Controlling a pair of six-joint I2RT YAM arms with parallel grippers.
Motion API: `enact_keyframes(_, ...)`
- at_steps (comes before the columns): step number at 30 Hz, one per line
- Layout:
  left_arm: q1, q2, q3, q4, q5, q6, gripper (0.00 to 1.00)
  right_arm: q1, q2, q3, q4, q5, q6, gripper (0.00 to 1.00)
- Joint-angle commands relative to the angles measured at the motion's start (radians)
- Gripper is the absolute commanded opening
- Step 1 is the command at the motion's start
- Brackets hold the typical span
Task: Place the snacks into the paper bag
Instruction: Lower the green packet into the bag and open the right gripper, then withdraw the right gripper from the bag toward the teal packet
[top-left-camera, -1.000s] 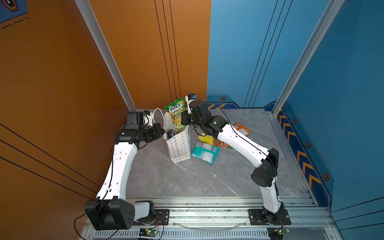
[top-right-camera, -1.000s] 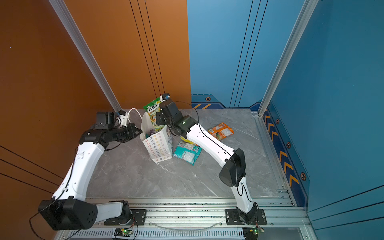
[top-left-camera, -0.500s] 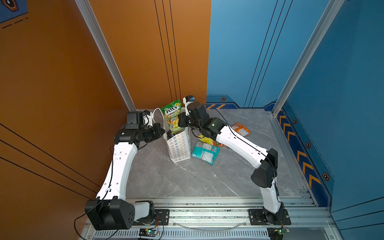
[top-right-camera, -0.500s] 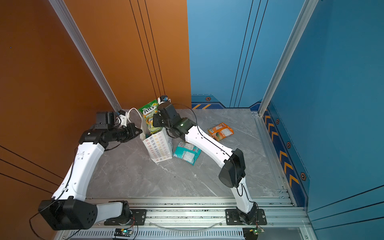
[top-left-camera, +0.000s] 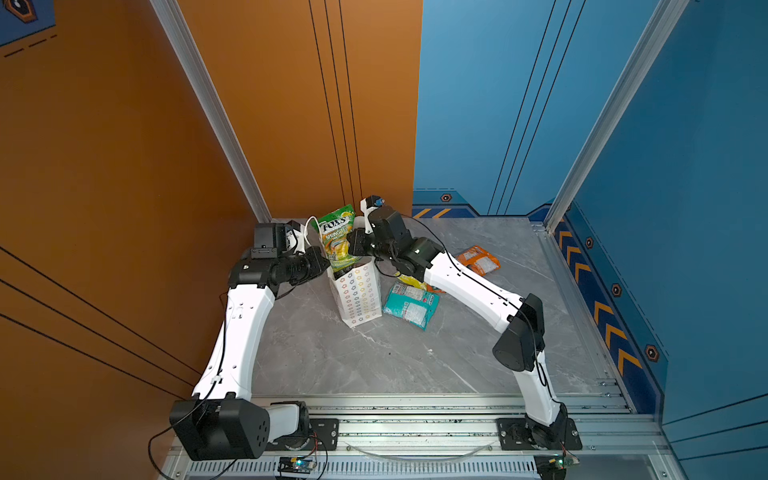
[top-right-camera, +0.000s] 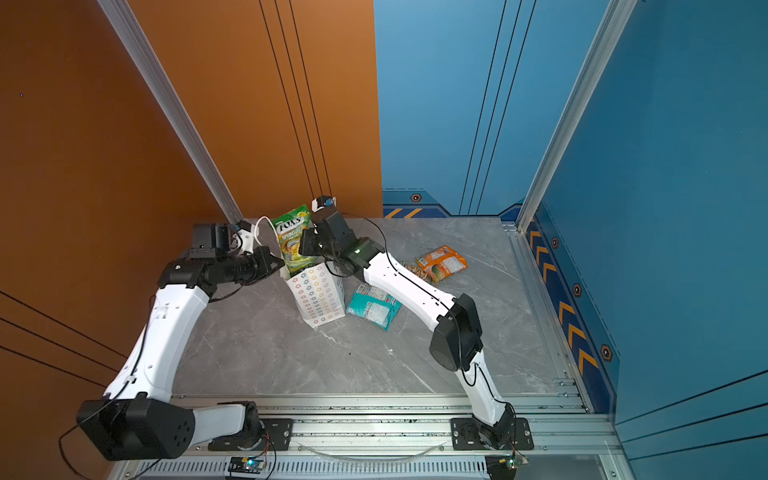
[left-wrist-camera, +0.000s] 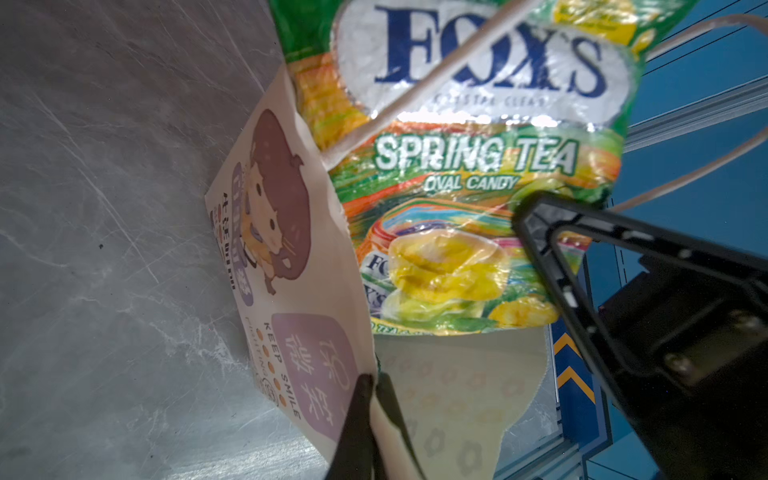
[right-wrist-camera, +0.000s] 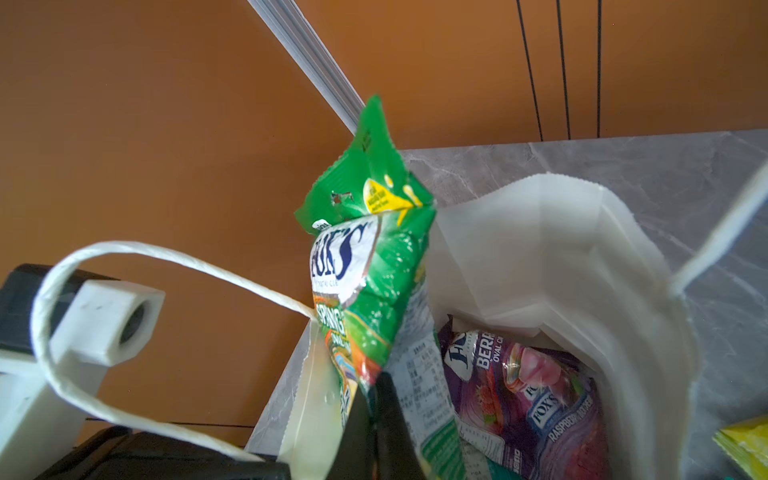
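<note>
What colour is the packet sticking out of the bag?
Green and yellow packet; best in the left wrist view.

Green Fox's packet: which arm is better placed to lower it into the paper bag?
Right. The right gripper is shut on the green packet, which is upright at the paper bag's open mouth. The left gripper pinches the bag's rim, so it is occupied.

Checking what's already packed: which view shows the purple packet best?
The right wrist view: the purple packet lies inside the bag, label readable. The left wrist view shows none of it; both top views are too distant.
</note>
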Motion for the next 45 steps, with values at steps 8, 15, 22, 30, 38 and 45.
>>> enact_keyframes(8,0.0,-0.016,0.028,-0.009,0.032,0.001,0.0,-0.02,-0.052,-0.07,0.098,-0.053,0.058,0.0)
enact_keyframes(15,0.003,-0.013,0.031,-0.009,0.033,0.001,0.0,-0.044,-0.129,-0.183,0.144,-0.071,0.085,0.0)
enact_keyframes(22,0.003,-0.009,0.035,-0.01,0.034,0.001,0.0,-0.057,-0.155,-0.235,0.165,-0.099,0.103,0.0)
enact_keyframes(30,0.005,-0.015,0.039,-0.01,0.034,-0.002,0.0,-0.065,-0.156,-0.249,0.185,-0.14,0.137,0.0)
enact_keyframes(38,0.006,-0.019,0.039,-0.01,0.035,-0.001,0.0,-0.088,-0.217,-0.246,0.189,-0.134,0.11,0.47)
enact_keyframes(45,0.008,-0.015,0.042,-0.01,0.037,-0.002,0.0,-0.115,-0.316,-0.273,0.186,-0.132,0.053,0.52)
